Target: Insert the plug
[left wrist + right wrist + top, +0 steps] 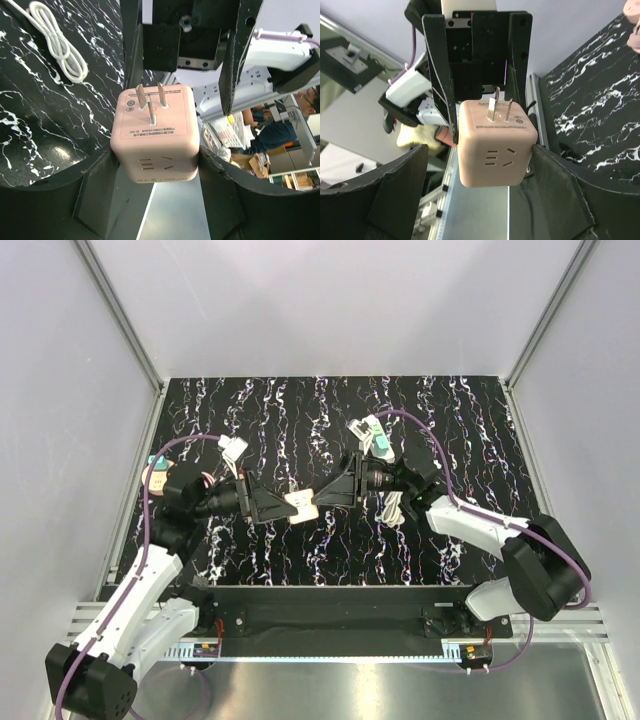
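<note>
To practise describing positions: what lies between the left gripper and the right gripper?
A pale pink cube adapter with metal prongs, clamped in the left gripper. Both wrist views show it; the right gripper is open.

We see the cube adapter [157, 130] between the left gripper [157, 167] and the right gripper [482, 165]. The plug [376, 437] is held in the air between them.

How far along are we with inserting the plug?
Done: the pink cube adapter is picked up and held in the air, clamped between the left fingers. In hand: what looks like a handover, with the right fingers open around the cube and one of them clear of its side. Left: the insertion itself; its prongs are bare, in no socket.
</note>
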`<move>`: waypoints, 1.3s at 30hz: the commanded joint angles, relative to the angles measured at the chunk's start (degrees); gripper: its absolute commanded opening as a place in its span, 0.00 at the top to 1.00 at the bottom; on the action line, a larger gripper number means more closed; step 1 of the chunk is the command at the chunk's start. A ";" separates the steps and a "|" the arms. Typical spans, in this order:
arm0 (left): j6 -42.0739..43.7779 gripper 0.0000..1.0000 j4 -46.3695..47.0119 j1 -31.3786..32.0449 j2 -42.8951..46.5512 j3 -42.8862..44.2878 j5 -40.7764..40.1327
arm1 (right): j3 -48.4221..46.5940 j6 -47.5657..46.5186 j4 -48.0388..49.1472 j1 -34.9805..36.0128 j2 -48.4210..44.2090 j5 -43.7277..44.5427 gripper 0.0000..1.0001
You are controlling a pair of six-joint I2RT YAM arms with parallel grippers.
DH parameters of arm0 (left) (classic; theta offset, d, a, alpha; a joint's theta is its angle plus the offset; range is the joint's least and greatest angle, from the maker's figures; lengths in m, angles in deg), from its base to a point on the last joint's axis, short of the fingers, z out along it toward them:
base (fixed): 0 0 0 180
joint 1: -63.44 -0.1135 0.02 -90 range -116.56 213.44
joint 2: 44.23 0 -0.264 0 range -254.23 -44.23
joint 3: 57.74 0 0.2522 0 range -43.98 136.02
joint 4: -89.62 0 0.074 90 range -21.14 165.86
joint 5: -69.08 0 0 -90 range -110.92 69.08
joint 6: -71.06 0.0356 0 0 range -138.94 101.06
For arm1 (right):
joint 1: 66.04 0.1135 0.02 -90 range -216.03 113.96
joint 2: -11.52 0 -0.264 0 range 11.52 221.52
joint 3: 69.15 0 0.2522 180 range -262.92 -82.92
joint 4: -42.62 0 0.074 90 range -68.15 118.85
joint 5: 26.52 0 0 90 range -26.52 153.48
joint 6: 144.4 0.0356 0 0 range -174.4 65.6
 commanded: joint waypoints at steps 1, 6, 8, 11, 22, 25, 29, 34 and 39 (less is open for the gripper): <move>2.21 1.00 -0.32 0.21 0.48 1.17 4.29 | -4.10 -5.76 -6.47 0.14 -1.54 -6.46 0.11; 3.00 1.00 -0.23 0.21 -0.49 1.61 5.60 | -5.07 -4.36 -4.81 0.05 1.44 -8.84 0.11; 3.09 1.00 -0.23 0.21 -0.67 1.87 6.04 | -5.51 -4.36 -4.80 0.14 1.98 -9.72 0.11; 3.09 1.00 -0.14 0.21 -1.19 2.31 6.92 | -6.38 -4.79 -4.80 0.05 2.59 -11.04 0.10; 3.44 1.00 0.03 0.21 -3.56 3.54 8.86 | -8.50 -4.97 -4.89 0.75 3.82 -14.02 0.13; 3.35 1.00 0.12 0.39 -4.45 3.89 9.30 | -8.58 -4.71 -4.54 1.11 4.61 -14.46 0.11; 3.36 1.00 0.21 0.56 -4.62 4.24 9.65 | -8.50 -4.62 -4.36 1.19 4.97 -14.20 0.11; 3.62 1.00 0.21 0.65 -5.06 4.42 9.91 | -9.28 -4.53 -4.10 1.90 4.97 -15.34 0.19; 1.96 0.96 0.39 0.65 -6.29 4.86 9.65 | -9.20 -3.92 -3.05 2.51 4.79 -15.00 0.86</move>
